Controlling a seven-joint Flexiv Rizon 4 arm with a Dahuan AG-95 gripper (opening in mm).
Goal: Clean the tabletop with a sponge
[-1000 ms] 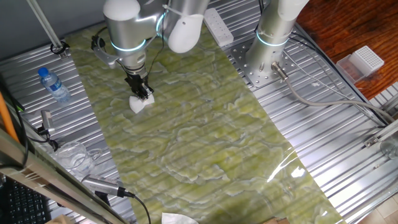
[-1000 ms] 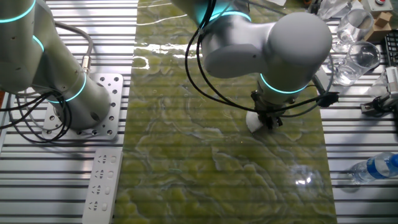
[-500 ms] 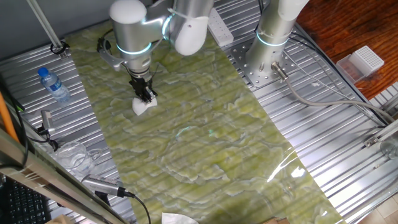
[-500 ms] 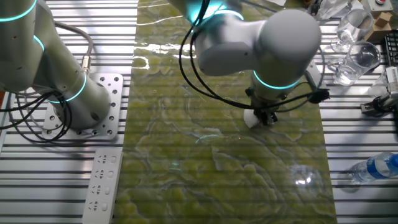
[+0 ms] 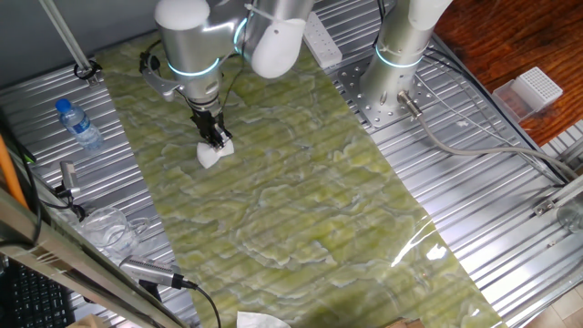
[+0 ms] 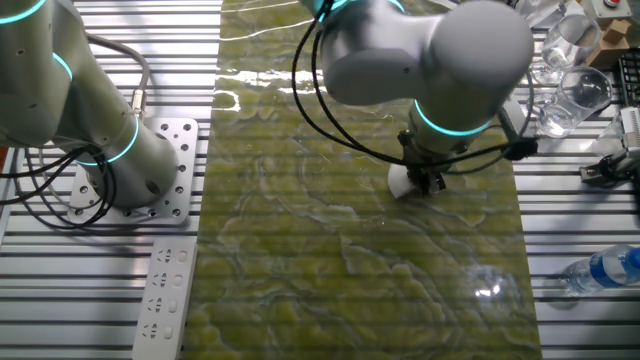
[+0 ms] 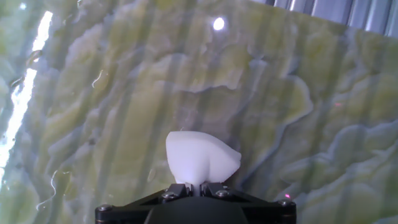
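Observation:
The tabletop [image 5: 301,182] is a long glossy green-yellow marbled sheet; it also shows in the other fixed view [image 6: 330,250] and fills the hand view [image 7: 124,93]. My gripper [image 5: 214,138] is shut on the sponge [image 5: 210,155], a small white foam block pinched between the jaws and pressed down on the sheet near its left edge. In the other fixed view the gripper [image 6: 428,182] holds the sponge [image 6: 400,180] on the sheet's right part. In the hand view the gripper [image 7: 198,185] squeezes the sponge [image 7: 200,158], which bulges out ahead of the jaws.
Ribbed silver metal [image 5: 492,200] surrounds the sheet. A second arm's base [image 5: 393,82] stands at the back right. A water bottle [image 5: 80,125], a white power strip [image 5: 321,38], a white perforated box [image 5: 533,89] and clear glasses [image 6: 575,90] lie off the sheet.
My gripper has slid the sponge a short way across the sheet, toward the right and front in the first fixed view. The grip is unchanged.

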